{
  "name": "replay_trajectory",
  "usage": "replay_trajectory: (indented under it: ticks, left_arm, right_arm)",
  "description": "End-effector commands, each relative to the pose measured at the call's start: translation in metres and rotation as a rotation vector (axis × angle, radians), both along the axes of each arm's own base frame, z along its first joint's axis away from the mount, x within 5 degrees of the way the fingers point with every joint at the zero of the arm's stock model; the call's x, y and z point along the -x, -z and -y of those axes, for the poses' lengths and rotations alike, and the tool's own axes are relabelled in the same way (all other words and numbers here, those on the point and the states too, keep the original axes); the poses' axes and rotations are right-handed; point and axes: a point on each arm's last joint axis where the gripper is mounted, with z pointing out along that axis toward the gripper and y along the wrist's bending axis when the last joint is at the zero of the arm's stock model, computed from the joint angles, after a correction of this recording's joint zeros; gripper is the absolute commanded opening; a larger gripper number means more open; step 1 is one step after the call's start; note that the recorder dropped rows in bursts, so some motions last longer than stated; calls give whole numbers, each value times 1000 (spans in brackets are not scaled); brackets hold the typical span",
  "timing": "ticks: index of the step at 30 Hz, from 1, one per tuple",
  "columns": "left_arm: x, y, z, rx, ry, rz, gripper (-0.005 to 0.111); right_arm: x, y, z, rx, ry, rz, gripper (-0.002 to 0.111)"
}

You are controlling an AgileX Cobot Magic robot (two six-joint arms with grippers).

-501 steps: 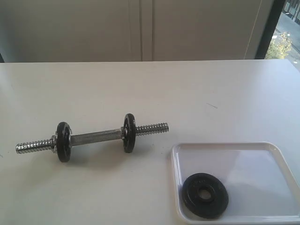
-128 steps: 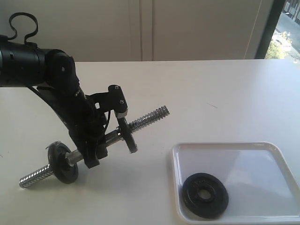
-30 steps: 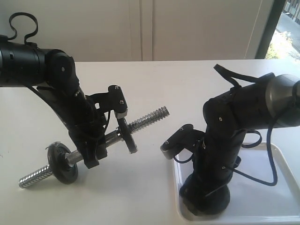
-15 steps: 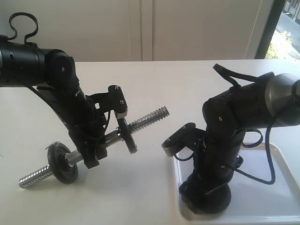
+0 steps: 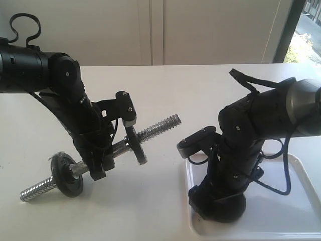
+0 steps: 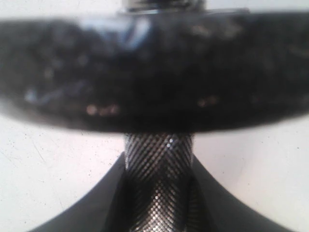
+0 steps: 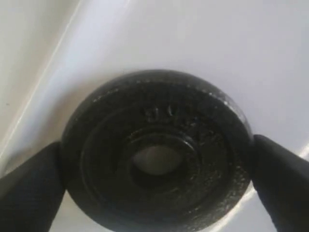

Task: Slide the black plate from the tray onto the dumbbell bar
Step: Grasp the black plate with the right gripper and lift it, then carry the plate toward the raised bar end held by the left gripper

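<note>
Position: black plate [image 7: 157, 154] being lifted off tray [image 5: 301, 201], near-left corner, hole upward.
Marking: raised lettering on its face, unreadable.
Right claw [image 7: 157, 188]: clamped across the plate's rim.
Dumbbell bar [image 5: 156, 128]: tilted, threaded end raised toward tray.
Left claw [image 6: 157, 208]: gripping knurled handle.

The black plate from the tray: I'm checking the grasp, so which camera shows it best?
The right wrist view: the black plate fills it, hole and rim clear, a finger at each side. The exterior view shows only its edge beneath the right end effector. The left wrist view misses it.
</note>
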Motion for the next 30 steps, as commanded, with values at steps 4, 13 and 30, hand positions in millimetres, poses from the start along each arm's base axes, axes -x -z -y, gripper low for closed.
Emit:
replay_trajectory:
  ticks: [4,13,30]
  left_arm:
    - [3,-30,1,83,-28,51,0]
    - [3,-30,1,82,-27,49,0]
    - [3,-29,1,81,-27,48,0]
  right_arm:
    - [-7,-50,7,-42,-30,252,0]
    - [-26,-111,44,-83,100,451,0]
    - [-61,-115,66,-668,61,251,0]
